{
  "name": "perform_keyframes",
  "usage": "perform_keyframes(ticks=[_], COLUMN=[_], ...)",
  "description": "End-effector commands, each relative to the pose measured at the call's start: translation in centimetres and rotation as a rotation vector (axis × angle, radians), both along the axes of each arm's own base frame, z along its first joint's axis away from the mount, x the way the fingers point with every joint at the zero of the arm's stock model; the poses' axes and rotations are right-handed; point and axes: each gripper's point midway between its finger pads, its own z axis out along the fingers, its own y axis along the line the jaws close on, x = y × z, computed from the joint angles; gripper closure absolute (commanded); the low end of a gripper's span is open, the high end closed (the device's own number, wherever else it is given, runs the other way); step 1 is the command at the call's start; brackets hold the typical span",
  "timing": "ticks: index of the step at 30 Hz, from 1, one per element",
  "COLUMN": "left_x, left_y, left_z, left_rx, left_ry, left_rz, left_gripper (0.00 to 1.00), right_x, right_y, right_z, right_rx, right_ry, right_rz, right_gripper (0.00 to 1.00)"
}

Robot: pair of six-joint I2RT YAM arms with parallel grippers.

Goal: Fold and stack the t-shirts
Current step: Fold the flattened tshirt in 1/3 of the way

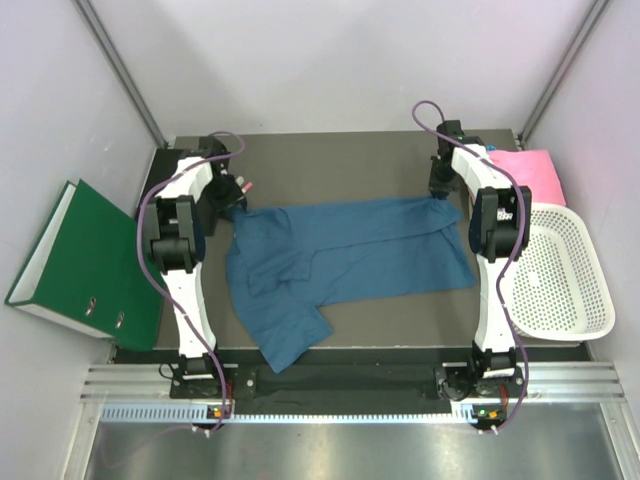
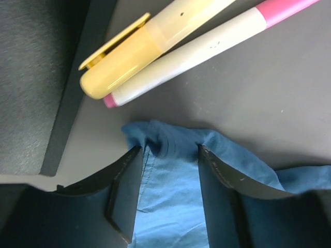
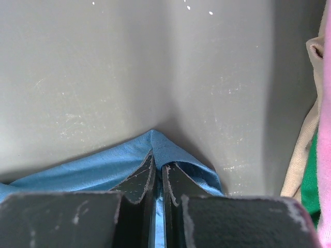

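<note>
The teal shirt [image 1: 350,250] lies mid-frame on the bench [image 1: 330,160], with the right end effector [image 3: 159,161] pinching its upper-right corner, the left end effector [image 2: 169,150] spread astride its upper-left corner, and the pink shirt [image 1: 530,172] at upper right.

top: overhead from behind, whole table [image 1: 340,150] | wrists: close, down past left gripper [image 2: 169,151], right gripper [image 3: 159,166] | shared: blue t-shirt [image 1: 350,250] edge

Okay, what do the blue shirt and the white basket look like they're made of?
The blue shirt: soft thin cloth, matte, probably cotton-like; it wrinkles and drapes flat. The white basket: looks like rigid moulded plastic, slightly shiny, with regular mesh holes.
</note>
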Motion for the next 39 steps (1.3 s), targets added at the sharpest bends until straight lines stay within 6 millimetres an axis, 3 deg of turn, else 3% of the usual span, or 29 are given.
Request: perform_keyframes(ticks=[1,7,14,15,16,17,22,26,30,34,39], left_x=[1.0,0.9,2.3,2.4,2.8,3.1,5.2,6.4,6.9,5.9,6.8], left_y=[0.6,0.6,0.1,0.1,0.1,0.2,0.8,0.8,0.6,0.6,0.8], left_z=[4.9,3.8,1.1,1.1,1.4,1.8,5.4,7.2,7.0,6.1,5.8], left_rx=[0.043,0.040,0.039,0.041,0.045,0.050,0.083,0.081,0.073,0.075,0.078], left_ry=[-0.134,-0.114,-0.099,-0.099,-0.110,-0.123,-0.222,-0.275,-0.272,-0.239,-0.261], left_rz=[0.006,0.003,-0.011,-0.012,-0.015,-0.013,-0.004,0.002,-0.007,-0.010,0.010], left_gripper=[0.45,0.46,0.57,0.64,0.87,1.00,1.00,1.00,1.00,1.00,1.00], right_x=[1.1,0.8,0.7,0.7,0.7,0.7,0.8,0.9,0.9,0.8,1.3], right_y=[-1.2,-1.0,-1.0,-1.0,-1.0,-0.9,-0.8,-0.9,-0.8,-0.8,-0.9], right_z=[1.5,1.1,1.0,1.0,1.0,1.1,1.5,1.5,1.5,1.3,1.3], right_rx=[-0.006,0.004,0.003,0.005,0.005,0.008,0.011,0.013,0.019,0.019,0.020], right_ry=[-0.061,-0.055,-0.050,-0.050,-0.050,-0.051,-0.067,-0.073,-0.071,-0.068,-0.085], right_rz=[-0.021,-0.018,-0.017,-0.016,-0.018,-0.016,-0.018,-0.018,-0.015,-0.019,-0.025], right_gripper=[1.00,1.00,1.00,1.00,1.00,1.00,1.00,1.00,1.00,1.00,1.00])
